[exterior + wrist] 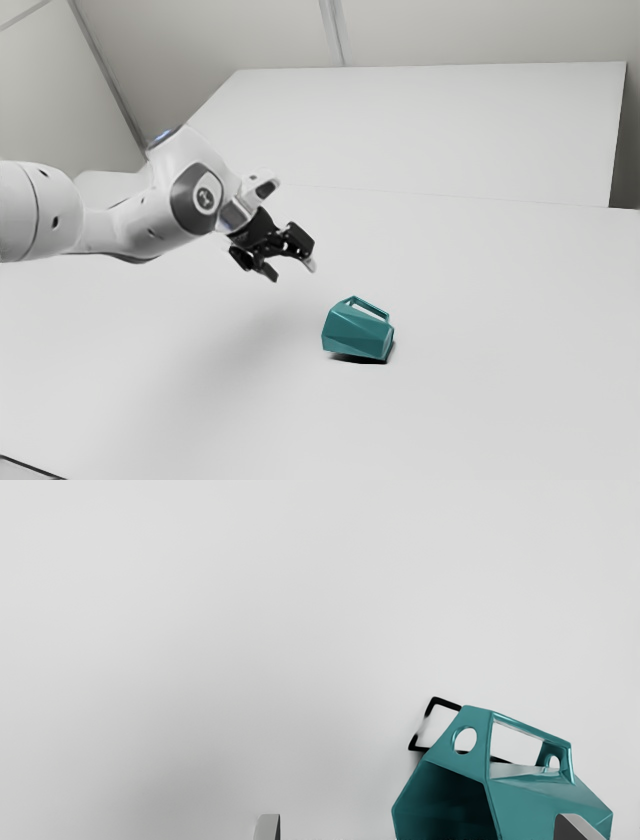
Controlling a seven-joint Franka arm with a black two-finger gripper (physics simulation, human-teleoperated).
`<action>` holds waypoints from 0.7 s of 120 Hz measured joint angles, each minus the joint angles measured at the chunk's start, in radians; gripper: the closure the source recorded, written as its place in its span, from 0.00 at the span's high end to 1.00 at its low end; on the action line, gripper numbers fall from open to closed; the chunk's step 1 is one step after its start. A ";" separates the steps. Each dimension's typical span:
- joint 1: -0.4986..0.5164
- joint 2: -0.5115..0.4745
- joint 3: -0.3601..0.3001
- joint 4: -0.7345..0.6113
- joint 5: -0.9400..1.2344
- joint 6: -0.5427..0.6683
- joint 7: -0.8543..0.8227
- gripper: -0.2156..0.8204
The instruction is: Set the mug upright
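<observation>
My claw (294, 272) hangs open near the mug (358, 333), tipped on its side, handle (531, 728) up; looks rigid, light, maybe slick, so I'd pinch the faceted body.

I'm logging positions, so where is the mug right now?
The mug lies on its side on the white table, farther toward the exterior view's right, and lower in that view, than the open tool.

The arm reaches out, its fingers (291, 271) spread apart, angled downward and holding nothing.
</observation>
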 joint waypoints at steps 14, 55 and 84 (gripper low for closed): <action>-0.043 0.026 -0.007 0.003 -0.027 0.013 0.036 0.78; -0.126 0.069 -0.008 0.005 -0.118 0.077 0.110 0.78; -0.136 0.051 -0.028 -0.055 -0.150 0.105 0.142 0.78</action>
